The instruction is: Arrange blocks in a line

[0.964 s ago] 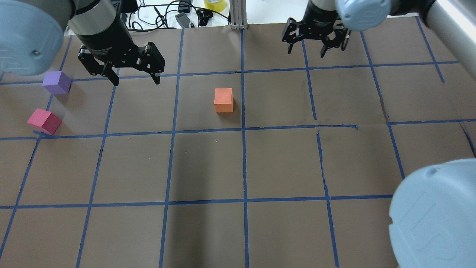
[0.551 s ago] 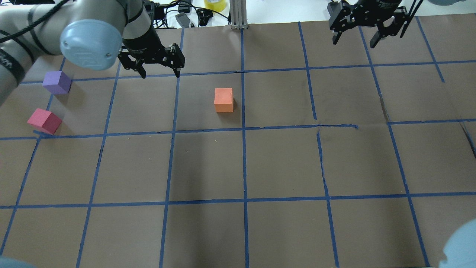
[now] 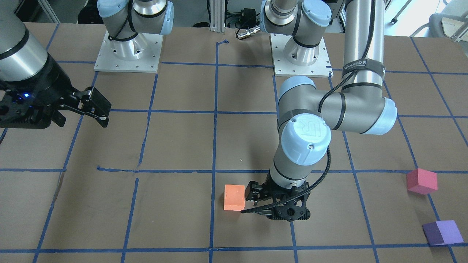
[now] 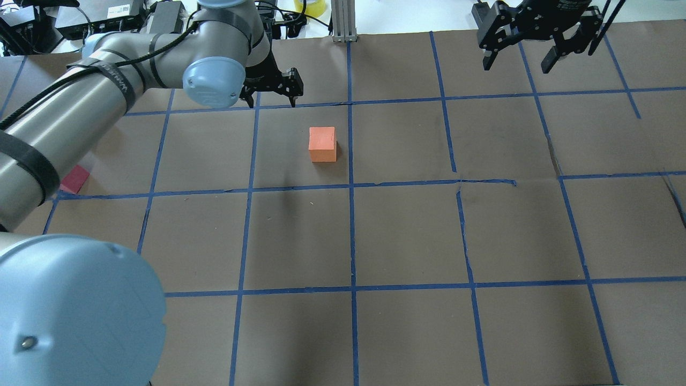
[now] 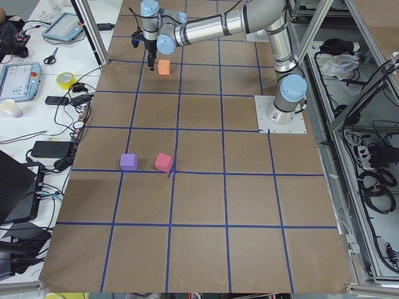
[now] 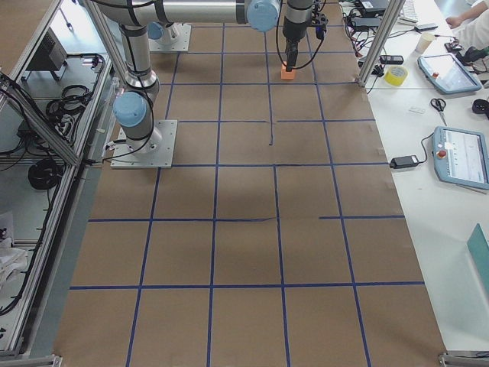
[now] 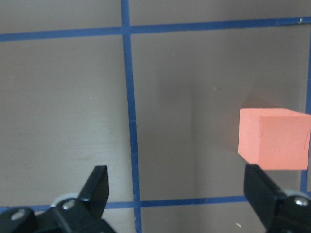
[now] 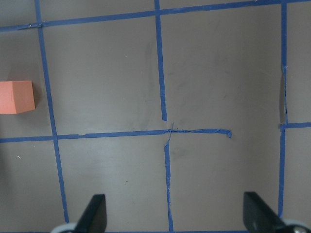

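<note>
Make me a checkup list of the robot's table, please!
Surface: brown paper with blue tape grid.
Job's things: orange block mid-table; pinkish-red block and purple block apart at the robot's left end; no line yet.
Clutter: yellow tape roll past the far edge.
Grippers: left gripper open beside the orange block, not holding it; right gripper open, empty.
Cables: black cable along the left arm.
Surroundings: side bench with tablets and scissors.

Robot's silver-tubed left arm [image 3: 363, 36] & right arm [image 3: 16, 54] w/ pale-blue round joint caps [image 3: 306, 133], black cable [image 3: 328, 160] under lettered black strap [image 3: 363, 65], black left gripper [image 7: 175, 170], right gripper [image 8: 175, 199], screw-dotted sq. metal base plates [image 3: 106, 62].
</note>
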`<action>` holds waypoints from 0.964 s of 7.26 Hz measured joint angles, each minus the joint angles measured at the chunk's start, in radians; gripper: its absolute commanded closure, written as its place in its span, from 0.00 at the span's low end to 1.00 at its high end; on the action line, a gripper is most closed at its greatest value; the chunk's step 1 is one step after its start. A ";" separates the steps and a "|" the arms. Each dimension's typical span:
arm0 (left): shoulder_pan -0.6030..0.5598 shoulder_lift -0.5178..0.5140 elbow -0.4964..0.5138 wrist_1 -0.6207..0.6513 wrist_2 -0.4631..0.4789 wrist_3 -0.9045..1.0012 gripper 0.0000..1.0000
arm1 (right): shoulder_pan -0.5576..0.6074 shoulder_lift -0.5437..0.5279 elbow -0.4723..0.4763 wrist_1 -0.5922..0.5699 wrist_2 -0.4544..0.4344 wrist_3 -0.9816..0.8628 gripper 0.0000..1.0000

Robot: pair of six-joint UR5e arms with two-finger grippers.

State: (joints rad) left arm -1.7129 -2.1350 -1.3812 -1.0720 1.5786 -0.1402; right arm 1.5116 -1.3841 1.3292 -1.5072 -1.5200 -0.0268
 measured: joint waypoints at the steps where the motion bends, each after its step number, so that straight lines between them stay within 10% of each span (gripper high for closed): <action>1: -0.034 -0.030 0.019 0.020 -0.002 -0.074 0.00 | 0.033 -0.005 0.009 0.003 -0.061 0.002 0.00; 7: -0.108 -0.099 -0.062 0.147 -0.012 -0.192 0.00 | 0.056 -0.054 0.059 -0.002 -0.116 0.010 0.00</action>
State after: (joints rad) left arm -1.8213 -2.2342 -1.4437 -0.9252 1.5668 -0.3318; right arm 1.5672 -1.4384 1.3886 -1.5090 -1.6356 -0.0163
